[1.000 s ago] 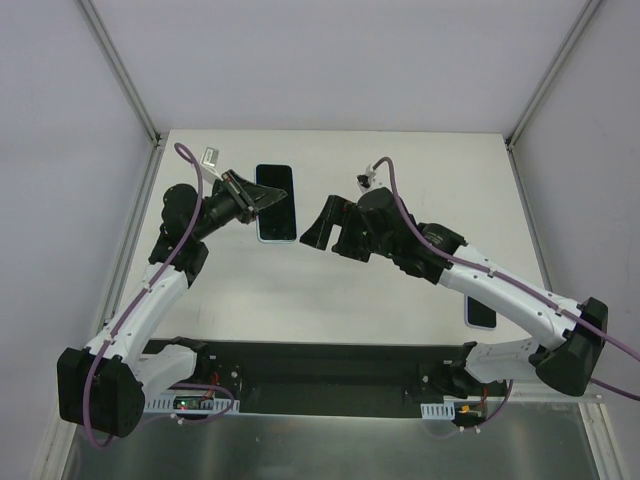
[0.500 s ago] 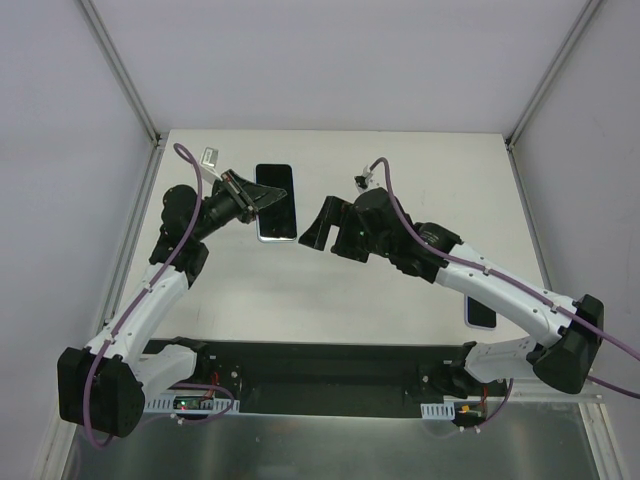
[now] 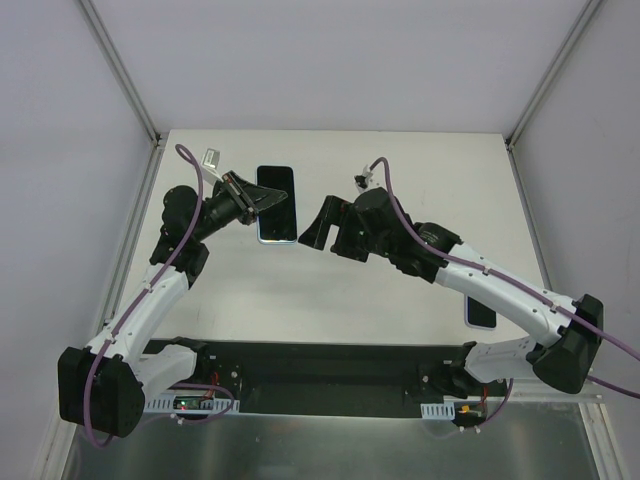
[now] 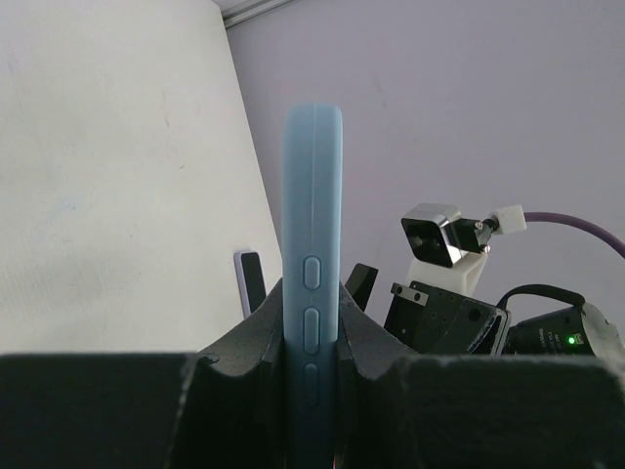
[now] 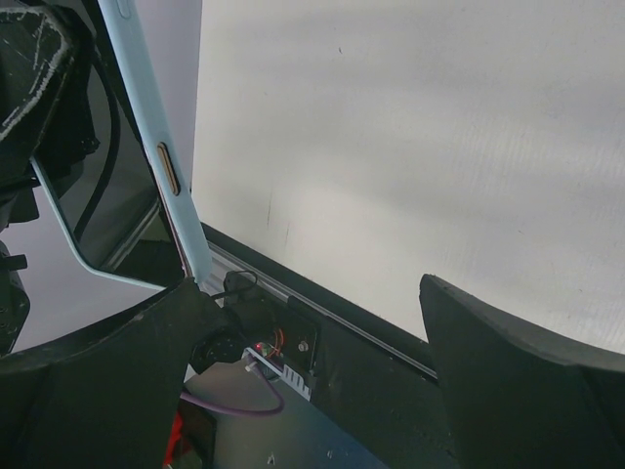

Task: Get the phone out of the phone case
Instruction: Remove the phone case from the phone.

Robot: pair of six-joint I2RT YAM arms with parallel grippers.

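While the left gripper (image 3: 252,199) clamps the cased phone (image 3: 279,206) above the table (image 3: 420,170), the right gripper (image 3: 320,233) gapes wide just beside it; a clumsy tug could wrench everything loose.

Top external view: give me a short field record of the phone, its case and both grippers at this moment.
phone: seated in its case, dark screen showing, not yet removed
phone case: light blue, held flat off the table
left gripper: shut on the phone case, clamping its two faces
right gripper: open, empty, just right of the phone, not touching it
second phone: lying at the table's right side, partly hidden by the right arm
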